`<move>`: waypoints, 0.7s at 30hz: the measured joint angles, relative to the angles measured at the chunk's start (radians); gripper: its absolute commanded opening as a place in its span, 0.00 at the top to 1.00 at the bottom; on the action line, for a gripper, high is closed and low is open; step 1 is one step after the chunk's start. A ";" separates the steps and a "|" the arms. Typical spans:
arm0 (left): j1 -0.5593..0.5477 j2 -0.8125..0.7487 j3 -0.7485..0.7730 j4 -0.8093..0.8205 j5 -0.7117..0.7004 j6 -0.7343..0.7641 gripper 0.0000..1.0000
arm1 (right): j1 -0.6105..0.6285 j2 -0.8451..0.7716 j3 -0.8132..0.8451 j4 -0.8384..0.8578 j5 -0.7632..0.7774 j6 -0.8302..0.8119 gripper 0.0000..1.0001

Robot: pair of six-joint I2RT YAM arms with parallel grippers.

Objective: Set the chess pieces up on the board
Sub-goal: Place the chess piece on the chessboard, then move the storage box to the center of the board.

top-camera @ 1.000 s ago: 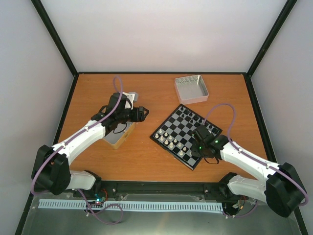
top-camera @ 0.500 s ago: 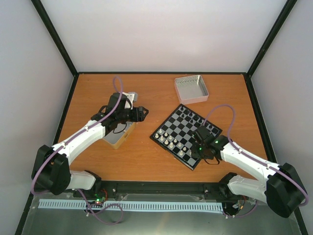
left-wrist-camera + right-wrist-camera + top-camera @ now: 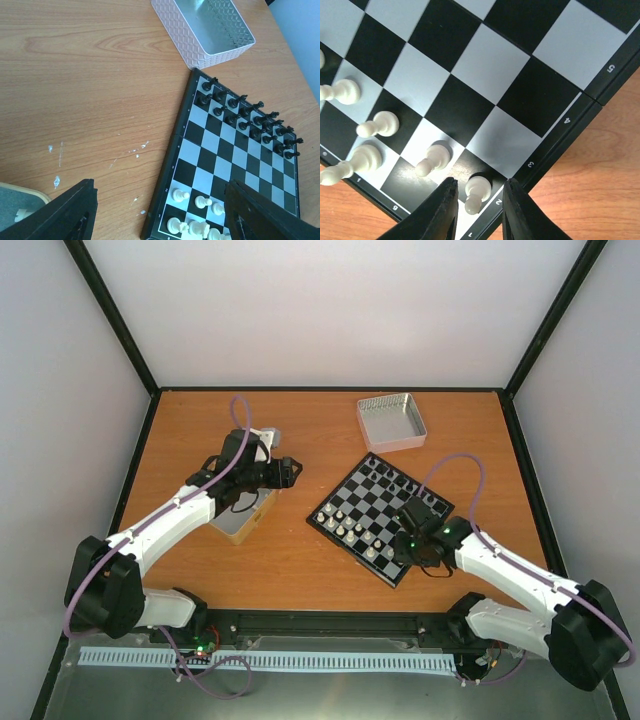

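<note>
The board (image 3: 372, 502) lies right of centre, turned at an angle. Cream-white chess pieces (image 3: 348, 524) fill its near-left rows and black chessmen (image 3: 402, 478) its far rows. My right gripper (image 3: 404, 546) hovers low over the board's near corner. In the right wrist view it (image 3: 480, 181) is open, its fingers either side of a white pawn (image 3: 479, 189) that stands on a black edge square, a small gap on each side. My left gripper (image 3: 290, 471) hangs open and empty over bare table left of the board (image 3: 235, 150).
A silver patterned tray (image 3: 391, 422) sits beyond the board near the back edge. A tan box (image 3: 240, 521) lies under the left arm, with a small white object (image 3: 268, 435) behind that arm. White specks mark the wood (image 3: 55, 180).
My right gripper's jaws have parted from shut and now stand off the white pawn, which stays on its square. The left arm has barely moved.
</note>
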 measured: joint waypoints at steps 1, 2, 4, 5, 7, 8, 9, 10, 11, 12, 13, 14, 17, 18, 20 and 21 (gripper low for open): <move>0.000 0.000 0.000 -0.001 -0.002 0.000 0.29 | 0.000 -0.005 0.004 -0.003 0.000 0.000 0.72; 0.000 0.000 0.000 -0.002 -0.004 0.000 0.29 | 0.000 -0.008 0.008 -0.006 0.001 -0.001 0.72; 0.000 0.000 0.000 -0.008 -0.014 -0.005 0.29 | 0.000 -0.008 0.017 -0.011 0.002 -0.001 0.71; 0.001 0.000 0.000 -0.014 -0.025 -0.008 0.29 | 0.000 -0.009 0.023 -0.014 0.002 -0.001 0.71; 0.003 0.000 0.000 -0.034 -0.052 -0.021 0.29 | 0.000 -0.014 0.037 -0.027 0.016 0.000 0.70; 0.006 0.000 0.002 -0.052 -0.071 -0.030 0.30 | 0.000 -0.021 0.043 -0.033 0.027 0.004 0.69; 0.011 0.000 0.002 -0.073 -0.094 -0.039 0.30 | 0.000 -0.035 0.050 -0.038 0.045 0.008 0.69; 0.015 -0.002 0.002 -0.096 -0.121 -0.049 0.31 | 0.001 -0.059 0.054 -0.042 0.065 0.013 0.68; 0.021 -0.005 0.002 -0.125 -0.150 -0.061 0.32 | 0.001 -0.081 0.056 -0.044 0.083 0.018 0.68; 0.028 -0.011 0.002 -0.158 -0.184 -0.074 0.32 | 0.001 -0.108 0.057 -0.047 0.102 0.023 0.68; 0.034 -0.020 0.000 -0.188 -0.210 -0.087 0.32 | 0.001 -0.128 0.058 -0.050 0.116 0.027 0.68; 0.040 -0.035 -0.004 -0.212 -0.234 -0.098 0.32 | 0.001 -0.148 0.060 -0.052 0.130 0.029 0.68; 0.057 -0.111 -0.040 -0.283 -0.301 -0.136 0.32 | 0.001 -0.174 0.067 -0.052 0.154 0.034 0.68; 0.061 -0.131 -0.051 -0.299 -0.314 -0.147 0.32 | 0.001 -0.173 0.068 -0.051 0.158 0.034 0.68; 0.069 -0.167 -0.082 -0.333 -0.340 -0.173 0.35 | 0.001 -0.164 0.068 -0.048 0.158 0.034 0.68; 0.075 -0.178 -0.099 -0.344 -0.345 -0.185 0.36 | 0.001 -0.155 0.068 -0.044 0.158 0.034 0.68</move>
